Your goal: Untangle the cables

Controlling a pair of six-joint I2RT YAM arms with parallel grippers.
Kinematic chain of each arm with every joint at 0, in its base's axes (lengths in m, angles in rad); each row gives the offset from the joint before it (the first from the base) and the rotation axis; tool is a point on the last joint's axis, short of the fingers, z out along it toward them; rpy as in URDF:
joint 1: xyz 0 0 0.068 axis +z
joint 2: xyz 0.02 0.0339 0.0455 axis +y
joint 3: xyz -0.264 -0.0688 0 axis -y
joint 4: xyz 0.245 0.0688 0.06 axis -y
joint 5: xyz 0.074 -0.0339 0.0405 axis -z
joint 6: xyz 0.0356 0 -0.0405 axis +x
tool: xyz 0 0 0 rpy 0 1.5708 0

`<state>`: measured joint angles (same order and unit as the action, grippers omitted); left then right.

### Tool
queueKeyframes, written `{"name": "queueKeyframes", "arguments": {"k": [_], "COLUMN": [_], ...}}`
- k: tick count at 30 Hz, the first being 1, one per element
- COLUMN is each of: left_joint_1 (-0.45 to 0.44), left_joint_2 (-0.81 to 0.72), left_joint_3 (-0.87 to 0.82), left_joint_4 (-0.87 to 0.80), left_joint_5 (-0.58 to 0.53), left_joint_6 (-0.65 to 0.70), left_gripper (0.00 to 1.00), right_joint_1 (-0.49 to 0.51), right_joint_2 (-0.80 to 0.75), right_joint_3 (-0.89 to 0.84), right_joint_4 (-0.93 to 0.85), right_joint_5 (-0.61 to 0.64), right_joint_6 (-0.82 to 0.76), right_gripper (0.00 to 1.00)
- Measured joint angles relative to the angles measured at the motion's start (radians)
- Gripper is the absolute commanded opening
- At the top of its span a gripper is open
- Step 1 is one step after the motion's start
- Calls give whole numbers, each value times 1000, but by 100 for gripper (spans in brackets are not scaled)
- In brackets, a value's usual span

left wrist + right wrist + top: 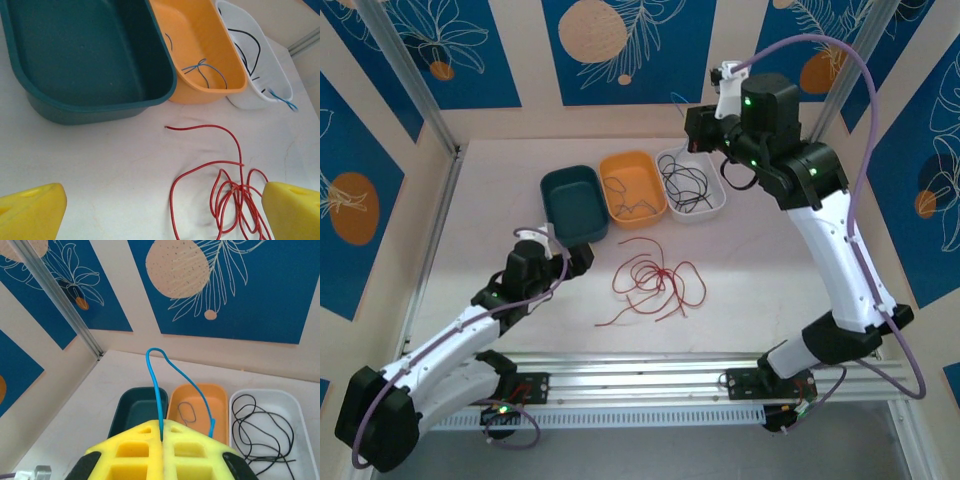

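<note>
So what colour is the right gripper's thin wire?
Blue: the thin wire shows best in the right wrist view.

You're looking at a purpose-built robot test cell, probably inside a lab, not a home. The white table [770,300] is boxed in by blue leaf-print panels [455,50] on aluminium posts [405,75]. A slotted aluminium rail [650,375] runs along its near edge, carrying the left arm [460,345] and the right arm [835,260].

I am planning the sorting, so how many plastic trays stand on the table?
3, in one row: the dark teal tray on the left, the orange tray in the middle, the white tray on the right. No more seem hidden.
</note>
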<state>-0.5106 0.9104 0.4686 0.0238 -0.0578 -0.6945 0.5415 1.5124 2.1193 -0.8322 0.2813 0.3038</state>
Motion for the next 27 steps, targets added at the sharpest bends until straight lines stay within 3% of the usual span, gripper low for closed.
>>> {"name": "queueKeyframes", "arguments": {"k": [15, 27], "left_joint_1": [0, 0], "left_joint_2": [-67, -79], "left_joint_3": [2, 2], "left_joint_4": [-60, -70], "left_joint_5": [-49, -55], "left_joint_6": [63, 84], "left_gripper": [100, 100], "right_joint_1": [-6, -51], "right_joint_2": [466, 554], "right_joint_3": [509, 538], "right_joint_4": [-25, -26], "right_joint_5": [-1, -5], "right_joint_6": [-97, -105], "right_gripper": [0, 0]}}
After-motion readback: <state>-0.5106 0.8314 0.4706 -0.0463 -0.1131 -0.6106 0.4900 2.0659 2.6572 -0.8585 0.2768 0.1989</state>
